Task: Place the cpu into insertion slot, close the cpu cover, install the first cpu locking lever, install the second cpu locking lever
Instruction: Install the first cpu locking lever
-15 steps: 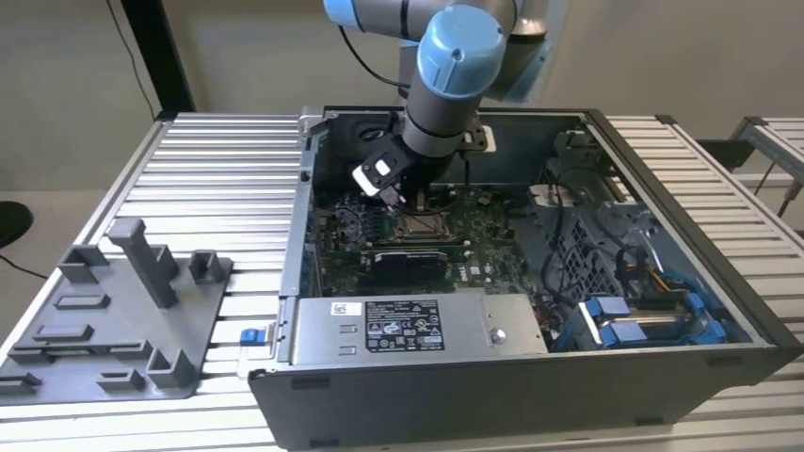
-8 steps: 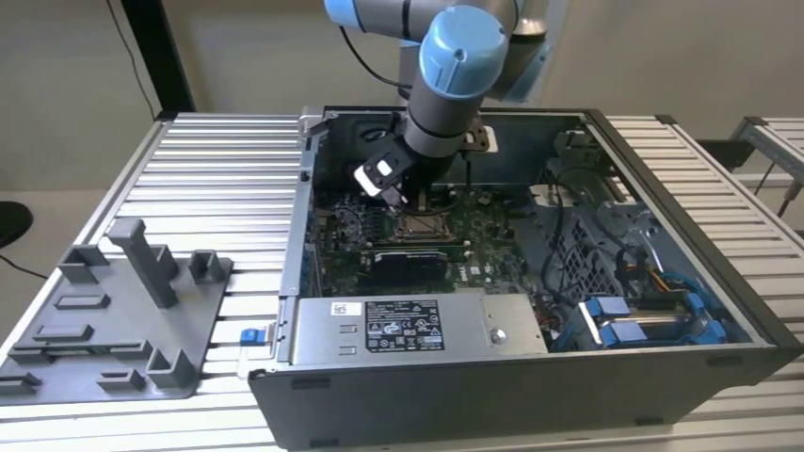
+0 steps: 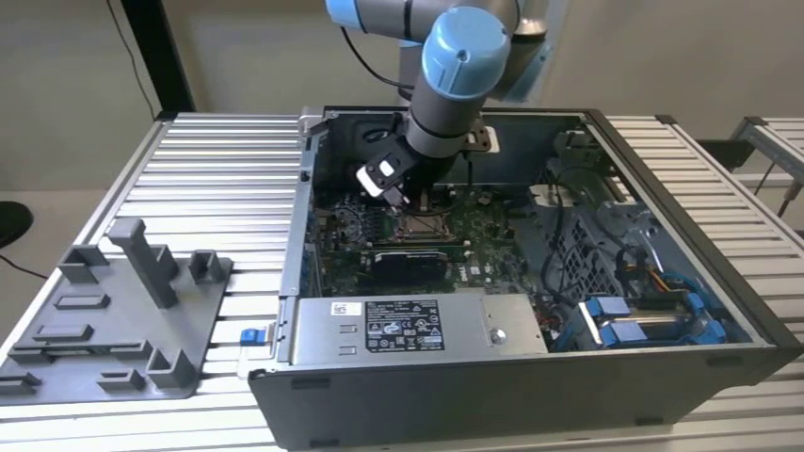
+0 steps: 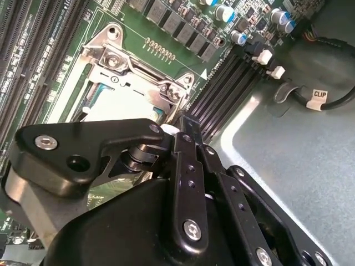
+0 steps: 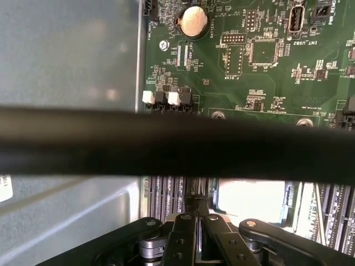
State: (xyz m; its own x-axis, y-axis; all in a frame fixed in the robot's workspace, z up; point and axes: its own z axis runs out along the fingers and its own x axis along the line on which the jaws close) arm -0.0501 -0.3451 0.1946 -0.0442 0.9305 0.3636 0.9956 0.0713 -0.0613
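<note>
My gripper point(image 5: 195, 206) hangs just above the slot point(image 3: 421, 224), fingers drawn together and gripping nothing. The cpu point(image 5: 249, 200) lies flat in that slot, pale top facing up, edges square with the slot's rim. It is square, so neither axis is longer.

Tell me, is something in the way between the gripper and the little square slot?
Nothing that I can see. In the exterior view the gripper hangs right above the insertion slot inside the computer case, with no cable or part between them. The cpu cover looks flat over the slot.
</note>
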